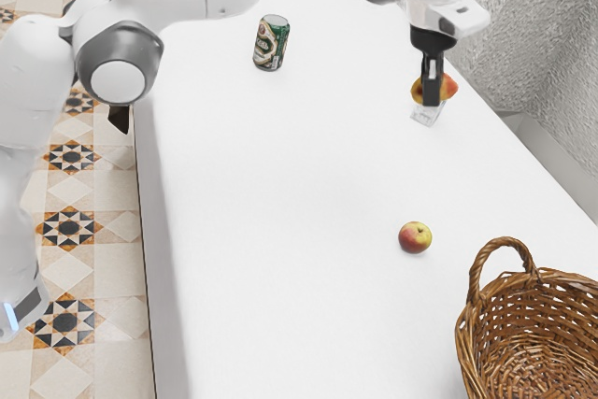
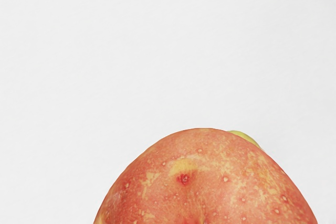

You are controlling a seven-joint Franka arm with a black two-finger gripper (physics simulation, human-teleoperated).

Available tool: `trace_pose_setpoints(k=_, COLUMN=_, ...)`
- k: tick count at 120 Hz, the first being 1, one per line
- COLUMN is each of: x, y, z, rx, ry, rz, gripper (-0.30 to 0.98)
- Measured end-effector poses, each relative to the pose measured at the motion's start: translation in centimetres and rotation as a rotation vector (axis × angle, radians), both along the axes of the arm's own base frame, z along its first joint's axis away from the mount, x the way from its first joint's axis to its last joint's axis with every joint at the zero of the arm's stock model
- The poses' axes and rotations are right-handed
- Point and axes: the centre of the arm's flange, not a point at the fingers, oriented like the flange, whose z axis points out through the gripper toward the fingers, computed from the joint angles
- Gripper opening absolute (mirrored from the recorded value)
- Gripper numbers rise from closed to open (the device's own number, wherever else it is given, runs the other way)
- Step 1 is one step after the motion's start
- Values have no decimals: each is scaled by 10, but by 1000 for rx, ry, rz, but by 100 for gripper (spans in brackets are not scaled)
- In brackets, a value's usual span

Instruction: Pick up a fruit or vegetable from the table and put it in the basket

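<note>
My gripper (image 1: 432,91) is at the far right part of the table in the exterior view, pointing down and overlapping a red-orange fruit (image 1: 450,88). In the wrist view the same fruit (image 2: 205,182) sits large at the lower edge, mottled red and yellow, with a small yellow-green patch behind it. Whether the gripper grasps it cannot be made out. Nearer the camera, a red and yellow apple (image 1: 415,237) rests on the white table (image 1: 280,193). A brown wicker basket (image 1: 470,354) with a raised handle stands at the exterior view's lower right.
A small pale, printed object (image 1: 427,116) lies just below the fruit in the exterior view, partly hidden. A green and dark can (image 1: 271,42) stands toward the table's far end. A textured wall (image 1: 542,35) rises beyond the table's right edge.
</note>
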Motion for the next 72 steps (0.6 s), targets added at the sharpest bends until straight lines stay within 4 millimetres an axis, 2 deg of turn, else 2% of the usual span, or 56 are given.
trace_pose_setpoints(k=11, x=-10, y=-71, z=10, rx=-45, ry=-49, rz=-114, gripper=7)
trace_pose_setpoints(k=30, x=-15, y=-166, z=4, rx=-147, ry=-148, rz=-249, gripper=6)
trace_pose_setpoints(k=53, x=12, y=-240, z=-24, rx=-255, ry=-287, rz=-304, gripper=7)
trace_pose_setpoints(k=64, x=35, y=-263, z=-64, rx=-295, ry=-320, rz=-301, gripper=8)
trace_pose_setpoints(k=72, x=45, y=-279, z=-92, rx=-332, ry=-333, rz=-300, gripper=8)
